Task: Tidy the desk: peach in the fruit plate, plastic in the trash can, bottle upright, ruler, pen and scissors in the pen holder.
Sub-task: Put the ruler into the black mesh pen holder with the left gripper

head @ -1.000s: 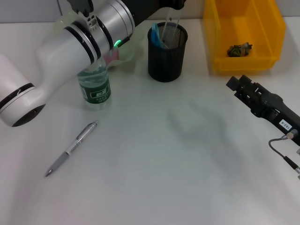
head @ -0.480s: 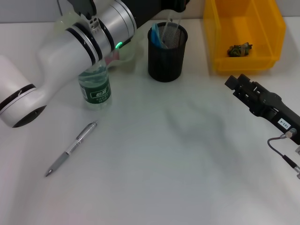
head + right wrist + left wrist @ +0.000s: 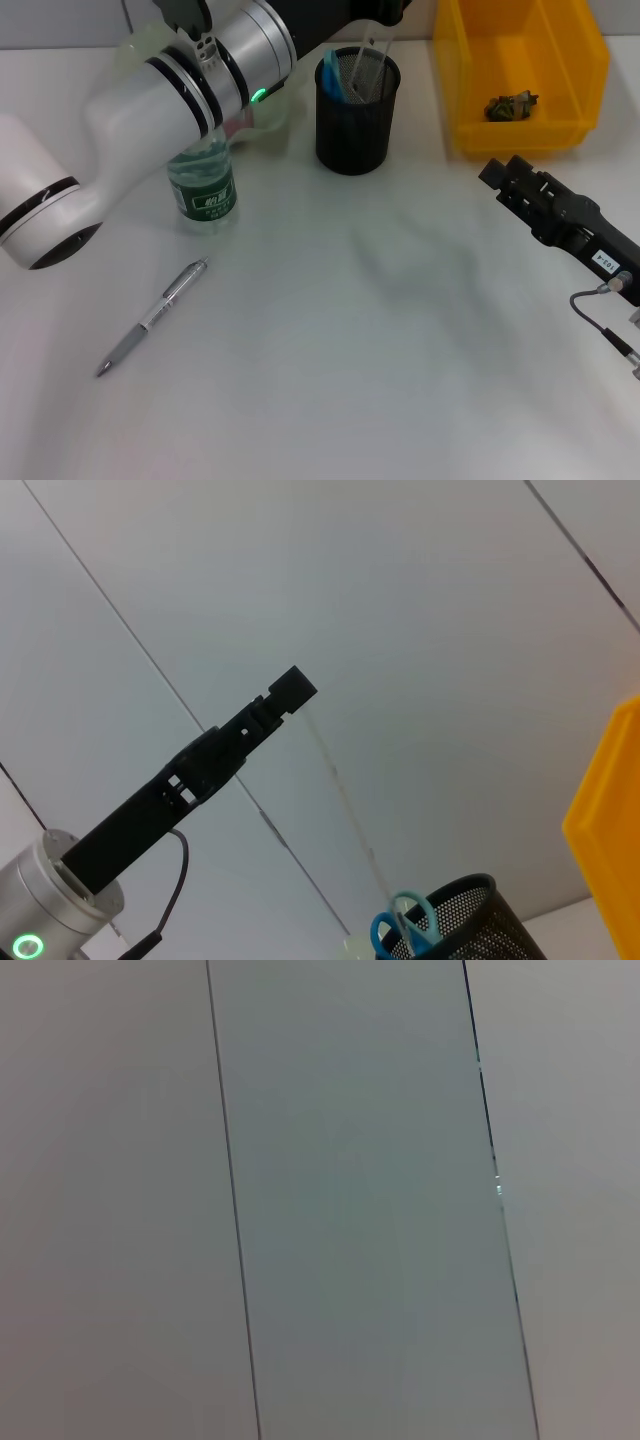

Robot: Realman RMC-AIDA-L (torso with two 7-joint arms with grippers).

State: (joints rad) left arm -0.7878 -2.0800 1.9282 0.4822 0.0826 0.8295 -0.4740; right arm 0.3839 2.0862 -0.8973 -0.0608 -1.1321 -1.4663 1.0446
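Your left tool [image 3: 293, 687] is raised above the pen holder [image 3: 357, 110] near the surface's far edge, clenched on the top of a clear ruler [image 3: 345, 790] whose lower end stands inside the holder beside the blue-handled scissors [image 3: 400, 920]. Your right tool [image 3: 497, 176] rests low by the right edge; it is empty, but you cannot tell how far open it is. The bottle [image 3: 203, 182] stands upright toward the far left, the pen [image 3: 152, 316] lies nearer the left front, and the yellow bin [image 3: 520, 75] holds crumpled plastic [image 3: 510, 104] at the far right.
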